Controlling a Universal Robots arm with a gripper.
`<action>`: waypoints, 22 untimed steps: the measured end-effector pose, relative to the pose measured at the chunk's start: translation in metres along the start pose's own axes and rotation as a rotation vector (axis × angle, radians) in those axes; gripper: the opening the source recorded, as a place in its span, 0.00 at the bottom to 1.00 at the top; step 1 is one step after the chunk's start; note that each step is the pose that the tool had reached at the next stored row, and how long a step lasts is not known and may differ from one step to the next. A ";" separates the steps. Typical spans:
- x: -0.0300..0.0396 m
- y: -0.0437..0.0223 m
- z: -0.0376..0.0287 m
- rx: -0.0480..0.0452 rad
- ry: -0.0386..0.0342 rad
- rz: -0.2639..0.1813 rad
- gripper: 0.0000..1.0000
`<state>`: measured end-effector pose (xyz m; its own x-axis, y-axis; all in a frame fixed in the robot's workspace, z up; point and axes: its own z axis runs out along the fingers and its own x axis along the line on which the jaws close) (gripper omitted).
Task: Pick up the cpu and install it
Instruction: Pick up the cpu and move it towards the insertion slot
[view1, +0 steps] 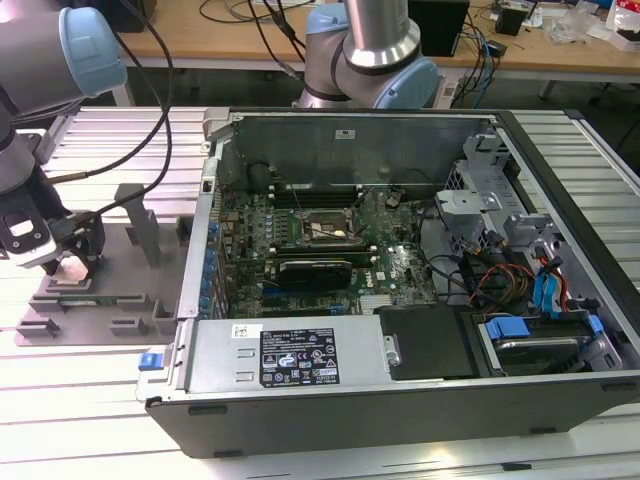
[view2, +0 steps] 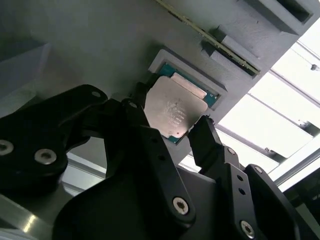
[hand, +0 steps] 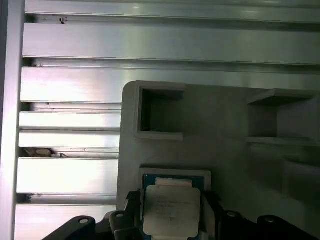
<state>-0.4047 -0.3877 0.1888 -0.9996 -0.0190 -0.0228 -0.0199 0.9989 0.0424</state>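
The task is at its pick-up stage. The cpu (view2: 172, 107) lies at its square pocket in the grey plastic fixture (view1: 128, 292), which stands on the ribbed aluminium surface (view1: 90, 400) near that surface's edge at the exterior view's left, just beside the open computer case (view1: 420, 415). Whether the chip still rests fully in the pocket or is a little raised cannot be told. The motherboard's cpu socket (view1: 325, 228) inside the case, well apart from the fixture, looks empty, so the gripping, the carrying and the seating appear to be left.

The tool (view2: 172, 112) is not yet closed on the cpu: in both wrist views its two black fingers (view2: 209, 137) stand a little clear of opposite edges of the pale metal top (hand: 171, 210), as far as the contact can be judged.

The arm (view1: 30, 150) reaches in from the exterior view's upper left to the fixture, its wrist bent so the tool (view1: 70, 262) points down onto the fixture's near end.
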 end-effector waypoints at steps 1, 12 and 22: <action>0.0000 -0.0001 0.0006 0.0001 0.0002 0.000 0.60; -0.0001 -0.0050 -0.0035 0.0020 0.0032 0.017 0.60; -0.0066 -0.0102 -0.0026 0.0021 0.0052 0.023 0.60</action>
<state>-0.3979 -0.3979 0.1911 -0.9999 0.0036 -0.0167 0.0029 0.9992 0.0408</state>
